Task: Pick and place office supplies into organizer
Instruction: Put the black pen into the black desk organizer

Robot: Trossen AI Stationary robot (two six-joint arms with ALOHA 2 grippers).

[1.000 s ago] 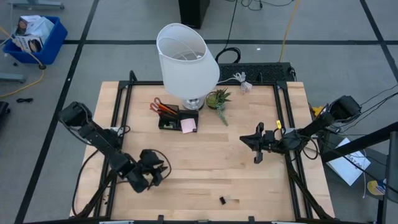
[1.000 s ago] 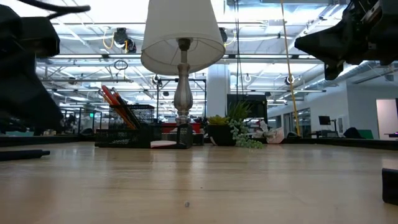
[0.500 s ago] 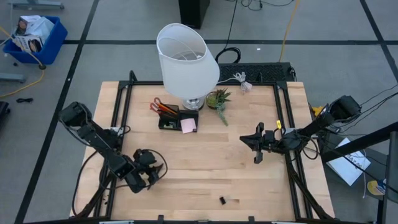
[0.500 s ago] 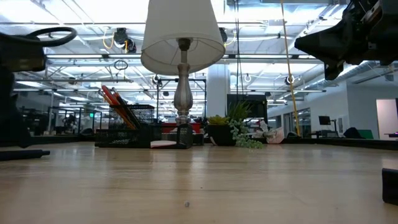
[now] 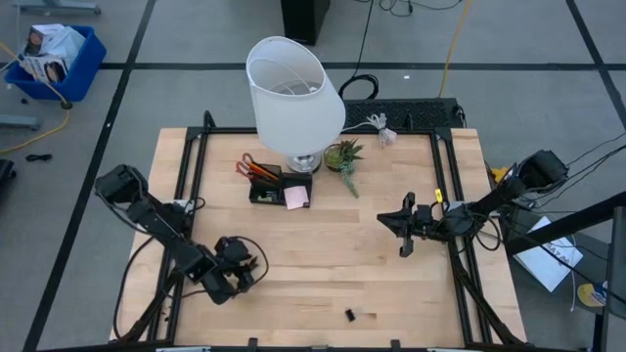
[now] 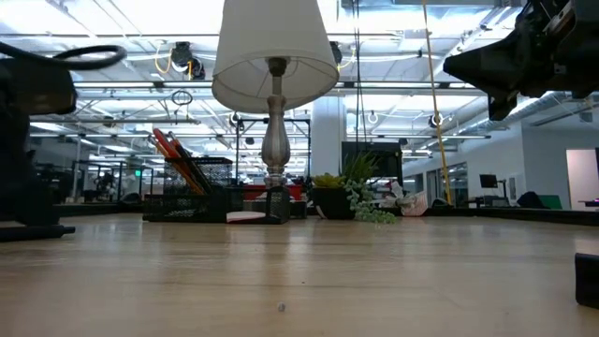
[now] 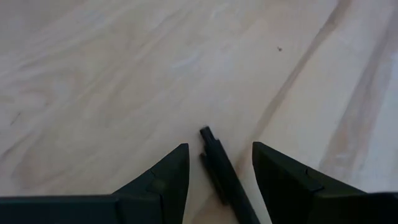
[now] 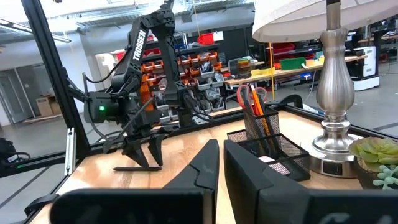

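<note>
Lying flat on the table, black pen, between the left gripper's open jaws, untouched

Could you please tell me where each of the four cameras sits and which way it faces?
High view: above the table, looking straight down; both arms show, left gripper and right gripper.
Low view: at table-top height, looking level past the lamp.
Left wrist view: on the left arm, looking down between its open fingers at a black pen.
Right wrist view: on the right arm, looking across at the left arm; its own fingers are shut.
Shared: the lamp and organizer appear in the high, low and right wrist views.
</note>
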